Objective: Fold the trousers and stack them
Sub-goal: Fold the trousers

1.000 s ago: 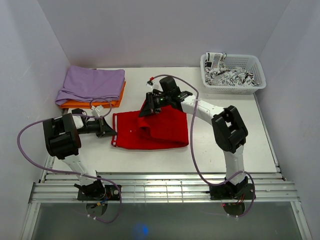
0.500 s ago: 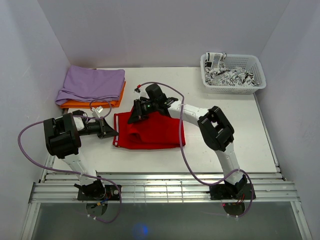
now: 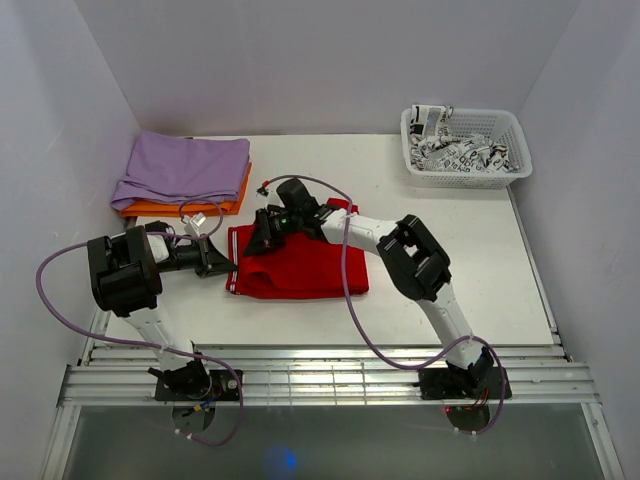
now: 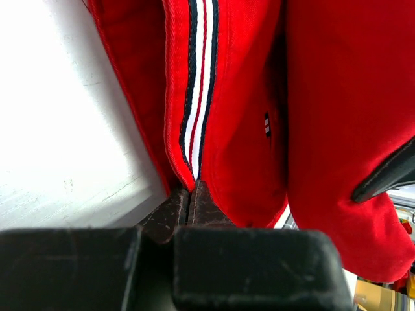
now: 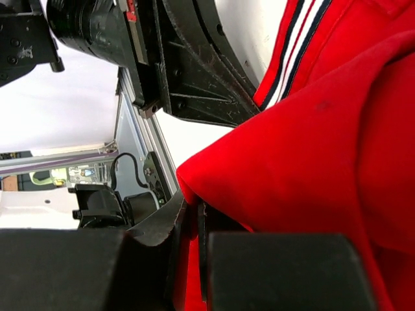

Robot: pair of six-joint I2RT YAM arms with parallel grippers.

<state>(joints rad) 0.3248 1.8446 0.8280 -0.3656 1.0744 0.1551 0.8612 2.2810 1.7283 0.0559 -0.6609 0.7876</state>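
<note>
Both jaws are shut tight on cloth: the left gripper (image 3: 226,264) has its fingertips pinched on the striped band (image 4: 198,78) at the left edge of the trousers (image 3: 305,268), and the right gripper (image 3: 262,238) is clamped on a fold of the same red fabric, held over the garment's left end. The trousers lie on the left-centre of the table (image 3: 460,270), part folded, between the two grippers. What worries me is how near the two grippers are. In the right wrist view the left arm's black body fills the frame just past the fold, so pushing further left could knock them together. The right grip looks like a thin bite of loose fabric, and I judge it could slip out and let the flap land crooked or bunched. If the left pinch gave way first, the lower layer would likely drag along and the fold would skew. The right arm's purple cable (image 3: 352,315) hangs near the cloth's right edge and might catch it as I pull back. The table is plain white and smooth, boxed in by pale walls (image 3: 330,60). A lilac cloth (image 3: 185,168) sits on an orange cloth (image 3: 185,208) at the far left, near the trousers, and a white basket (image 3: 470,180) with a black-and-white patterned cloth (image 3: 455,152) stands far right, well apart.
</note>
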